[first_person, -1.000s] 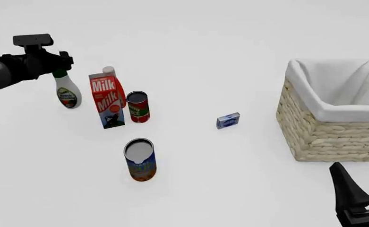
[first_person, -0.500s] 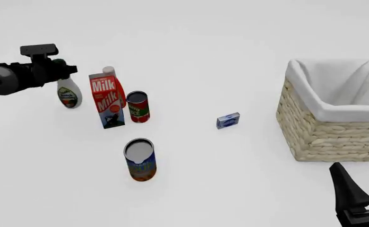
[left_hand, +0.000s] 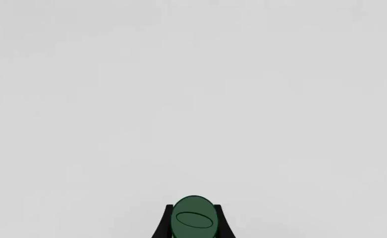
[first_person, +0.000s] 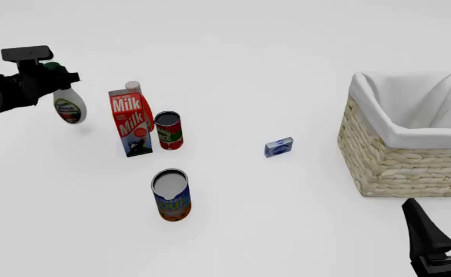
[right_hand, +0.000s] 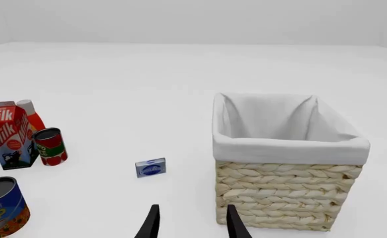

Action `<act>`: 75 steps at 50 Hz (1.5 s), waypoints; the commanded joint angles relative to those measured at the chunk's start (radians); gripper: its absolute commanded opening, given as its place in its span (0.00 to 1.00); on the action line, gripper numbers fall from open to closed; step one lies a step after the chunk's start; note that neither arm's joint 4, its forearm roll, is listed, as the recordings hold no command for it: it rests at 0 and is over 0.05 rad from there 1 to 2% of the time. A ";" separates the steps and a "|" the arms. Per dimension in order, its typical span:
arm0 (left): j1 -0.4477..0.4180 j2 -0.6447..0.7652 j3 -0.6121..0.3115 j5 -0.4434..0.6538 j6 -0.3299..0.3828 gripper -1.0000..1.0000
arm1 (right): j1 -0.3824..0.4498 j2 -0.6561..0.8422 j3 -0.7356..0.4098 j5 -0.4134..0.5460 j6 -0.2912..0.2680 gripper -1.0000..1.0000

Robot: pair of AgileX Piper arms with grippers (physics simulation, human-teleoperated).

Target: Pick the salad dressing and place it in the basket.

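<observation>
White bench (first_person: 287, 69) runs bare out to every edge, with the clutter bunched on my left side and the basket (first_person: 387, 161) far off on the right. My left gripper (first_person: 52, 78) has its fingers pinched on the green cap of the salad dressing (first_person: 69, 109), and the bottle hangs off the bench, tilted, its body swinging below the grip, just left of the milk carton (first_person: 131, 124). The left wrist view shows only the cap (left_hand: 194, 218) framed by dark fingers (left_hand: 161, 229). My right gripper (right_hand: 190, 220) idles low near the basket, fingers spread and holding nothing. The carry is what matters now, I think: a cap-only hold on a heavy-bottomed bottle could let it pivot or slip, so I would travel slowly and high enough to pass over the carton, the red can (first_person: 168, 130), the soup can (first_person: 171, 194) and the small blue box (first_person: 278, 147). I would release only once the bottle is squarely above the white liner (first_person: 379, 101), not over the rim.
</observation>
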 commanded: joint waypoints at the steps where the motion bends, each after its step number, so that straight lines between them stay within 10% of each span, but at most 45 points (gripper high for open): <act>1: 0.001 -0.062 -0.006 0.005 0.016 0.00 | 0.003 0.000 0.000 -0.003 0.002 1.00; 43: -0.388 -0.477 0.050 0.141 0.162 0.00 | 0.010 0.000 0.000 -0.004 0.015 1.00; 75: -0.698 -0.539 0.126 0.169 0.187 0.00 | 0.015 -0.002 0.000 -0.003 0.019 1.00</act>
